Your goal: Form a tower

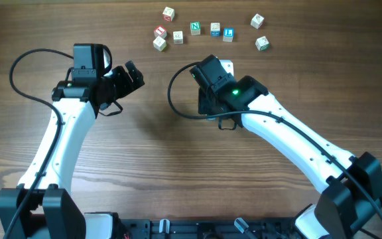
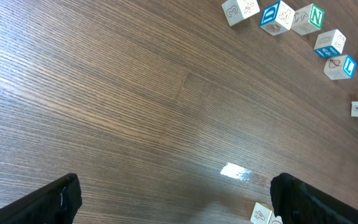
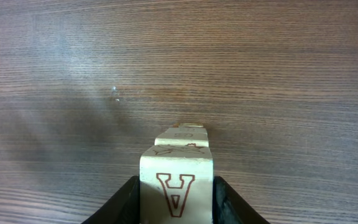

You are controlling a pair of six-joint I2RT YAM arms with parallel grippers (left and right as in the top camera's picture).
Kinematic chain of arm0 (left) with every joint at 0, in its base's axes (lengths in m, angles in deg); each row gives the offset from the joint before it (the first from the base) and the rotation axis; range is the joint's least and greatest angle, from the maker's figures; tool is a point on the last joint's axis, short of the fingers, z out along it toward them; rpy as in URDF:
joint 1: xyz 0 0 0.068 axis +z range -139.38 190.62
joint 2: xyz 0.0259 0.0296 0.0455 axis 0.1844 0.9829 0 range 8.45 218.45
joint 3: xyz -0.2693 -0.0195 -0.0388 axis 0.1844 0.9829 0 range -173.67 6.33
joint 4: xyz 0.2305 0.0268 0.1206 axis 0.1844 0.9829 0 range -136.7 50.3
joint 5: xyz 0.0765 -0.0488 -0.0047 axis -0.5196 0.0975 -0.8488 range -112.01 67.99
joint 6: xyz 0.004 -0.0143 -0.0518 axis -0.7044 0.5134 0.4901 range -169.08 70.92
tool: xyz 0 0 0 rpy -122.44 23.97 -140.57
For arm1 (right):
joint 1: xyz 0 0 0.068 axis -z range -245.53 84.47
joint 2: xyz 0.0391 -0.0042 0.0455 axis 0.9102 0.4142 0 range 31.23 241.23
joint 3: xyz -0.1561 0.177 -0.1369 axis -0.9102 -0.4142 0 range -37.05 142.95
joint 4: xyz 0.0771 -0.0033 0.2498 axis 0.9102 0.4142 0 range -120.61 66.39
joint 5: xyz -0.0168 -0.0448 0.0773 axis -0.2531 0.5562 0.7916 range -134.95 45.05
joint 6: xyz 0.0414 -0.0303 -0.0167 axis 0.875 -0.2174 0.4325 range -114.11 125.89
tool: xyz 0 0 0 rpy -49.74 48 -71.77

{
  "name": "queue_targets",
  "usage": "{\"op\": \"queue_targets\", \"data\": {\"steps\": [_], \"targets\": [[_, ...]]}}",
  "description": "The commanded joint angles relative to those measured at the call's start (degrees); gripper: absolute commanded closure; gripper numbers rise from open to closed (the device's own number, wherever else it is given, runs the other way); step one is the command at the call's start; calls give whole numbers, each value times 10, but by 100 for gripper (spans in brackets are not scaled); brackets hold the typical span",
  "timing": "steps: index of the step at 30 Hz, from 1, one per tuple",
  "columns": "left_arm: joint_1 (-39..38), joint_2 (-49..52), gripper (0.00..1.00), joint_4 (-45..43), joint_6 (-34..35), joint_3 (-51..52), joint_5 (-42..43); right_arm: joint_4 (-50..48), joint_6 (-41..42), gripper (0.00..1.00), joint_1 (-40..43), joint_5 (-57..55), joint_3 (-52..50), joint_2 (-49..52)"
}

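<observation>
Nearest the table's (image 1: pixel 144 146) front edge, two white arms reach in. The left gripper (image 1: pixel 134 76) hangs left of ctr w/ jaws spread wide, holding nothing. The right gripper (image 3: pixel 177 198) points down just right of ctr. Its fingers flank the top cube of the tower (image 3: pixel 176 163), which stands there one cube wide. No gap shows on either side, but can't tell whether the fingers press the cube or only sit alongside it.

My read: the step is seating this cube. Best to part both fingers evenly, then lift straight up w/o sideways drift, so the stack isn't nudged.

The top cube shows a brown "A". Loose cubes (image 1: pixel 178 37) lie along the far edge, incl. a green "N" cube (image 1: pixel 195 27) and a blue "D" cube (image 2: pixel 270 14). Other letters are too small to read.
</observation>
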Motion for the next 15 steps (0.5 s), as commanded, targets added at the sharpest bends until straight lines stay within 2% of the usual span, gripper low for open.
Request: {"op": "queue_targets", "data": {"steps": [1, 5, 9, 15], "targets": [[1, -1, 0, -2, -1, 3, -1, -1, 6, 63, 0, 5, -5, -14], [1, -1, 0, -2, -1, 3, -1, -2, 6, 63, 0, 4, -5, -14], [1, -1, 0, -2, -1, 3, -1, -5, 6, 71, 0, 2, -5, -14], [1, -1, 0, -2, -1, 3, -1, -5, 6, 76, 0, 2, -5, -14]]}}
